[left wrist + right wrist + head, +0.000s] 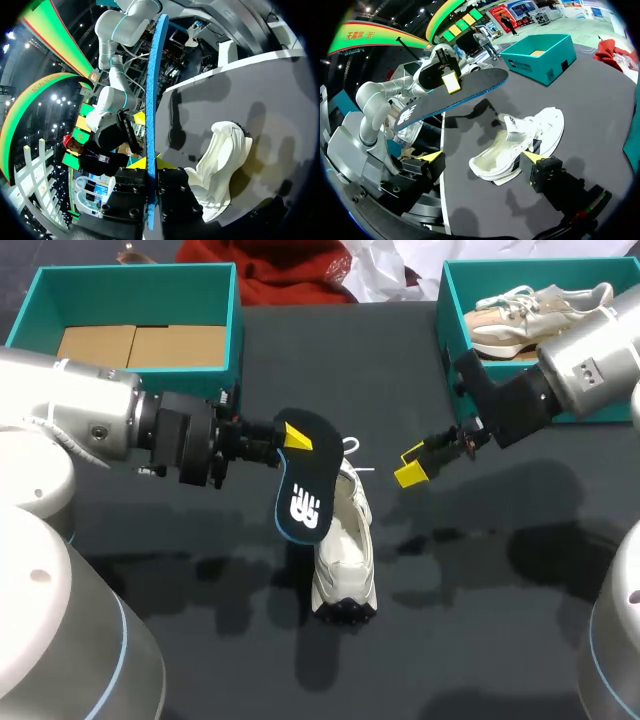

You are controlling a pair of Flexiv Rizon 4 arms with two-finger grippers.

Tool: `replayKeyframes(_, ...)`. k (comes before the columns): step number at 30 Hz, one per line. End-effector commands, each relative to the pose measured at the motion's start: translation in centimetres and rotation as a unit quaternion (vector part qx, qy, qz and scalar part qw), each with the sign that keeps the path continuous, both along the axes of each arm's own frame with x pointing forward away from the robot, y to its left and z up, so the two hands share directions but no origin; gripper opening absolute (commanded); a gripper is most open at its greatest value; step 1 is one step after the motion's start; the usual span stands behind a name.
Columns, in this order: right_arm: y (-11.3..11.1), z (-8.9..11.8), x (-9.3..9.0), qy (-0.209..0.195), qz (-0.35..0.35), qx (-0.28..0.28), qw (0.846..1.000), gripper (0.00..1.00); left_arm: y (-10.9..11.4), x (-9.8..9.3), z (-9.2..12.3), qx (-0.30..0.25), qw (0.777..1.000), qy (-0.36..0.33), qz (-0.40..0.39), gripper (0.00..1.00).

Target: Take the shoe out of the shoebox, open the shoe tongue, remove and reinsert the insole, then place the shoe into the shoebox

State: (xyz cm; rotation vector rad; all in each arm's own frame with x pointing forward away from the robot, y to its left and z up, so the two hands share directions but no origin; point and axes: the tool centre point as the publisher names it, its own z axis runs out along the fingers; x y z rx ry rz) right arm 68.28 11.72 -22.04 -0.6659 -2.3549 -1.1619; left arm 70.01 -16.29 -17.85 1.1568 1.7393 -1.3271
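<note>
- The left gripper [292, 438] was pinched shut on one end of the insole [305, 475]. It held it up in the air, and the other end hung down over the shoe [345, 540].
- The right gripper [410, 465] had its two yellow tips wide apart. It held nothing and hung just beside the shoe, not touching it.
- The white shoe lay on the dark table [470, 580], in the middle, between the two arms. In the right wrist view it looked tipped a bit on its side, with its mouth open.
- The left shoebox [236, 320] and the right shoebox [448, 310] stood at the far side, well apart from the shoe. Another shoe [530, 315] lay in the right one.
- I think the insole was out and the next job was to put it back in.
- To do it well, the right gripper should hold the shoe so it could not slide or roll.
- The left gripper should tip the held end down into the mouth and push it toward the toe, slow and flat.
- The insole was bendy, so a hard push could fold it or catch it on the tongue.
- It should let go only when the insole lay flat inside.
</note>
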Motion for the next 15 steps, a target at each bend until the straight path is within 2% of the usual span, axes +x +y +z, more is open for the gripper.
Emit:
replayKeyframes(1, -2.1, -0.9, -1.3, -0.045, 0.051, -0.021, 0.997, 1.0, -0.5, -3.0, 0.0, -0.003, 0.999, 0.021, 0.032, 0.0)
replayKeyframes(9, -4.7, -2.6, -3.4, -0.105, 0.076, -0.037, 0.991, 1.0, -1.4, -7.2, 1.0, -0.018, 0.994, 0.098, 0.043, 0.0)
replayKeyframes(11, -5.0, -3.7, -3.7, -0.093, 0.08, -0.062, 0.991, 1.0, -1.4, -7.9, 1.2, 0.002, 0.994, 0.1, 0.05, 0.0)
replayKeyframes(15, -5.0, -3.7, -3.7, -0.093, 0.08, -0.062, 0.991, 1.0, -1.4, -7.9, 1.2, 0.002, 0.994, 0.1, 0.05, 0.0)
